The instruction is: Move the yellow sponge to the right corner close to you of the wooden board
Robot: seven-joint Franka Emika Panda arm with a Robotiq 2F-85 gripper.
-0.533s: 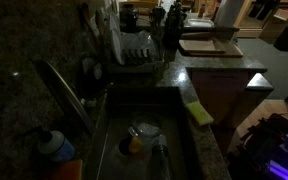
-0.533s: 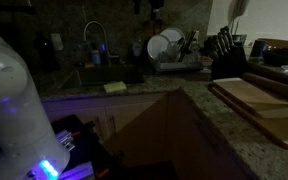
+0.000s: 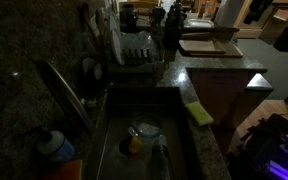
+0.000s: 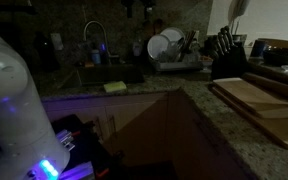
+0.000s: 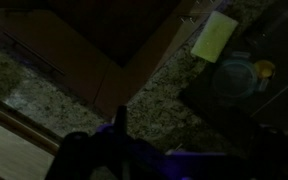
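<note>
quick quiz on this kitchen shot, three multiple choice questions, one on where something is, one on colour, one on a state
1. Where is the sponge?
A. on the floor
B. on the counter beside the sink
C. on a shelf

2. What colour is the sponge?
A. yellow-green
B. red
C. white

3. How does the sponge lie?
A. lifted off the counter
B. flat on the counter
C. standing on edge

Answers:
1 B: both exterior views show it on the strip of counter along the sink's rim.
2 A: it shows as a pale yellow-green block in all three views.
3 B: the wrist view shows its broad face up on the counter, with nothing touching it.
</note>
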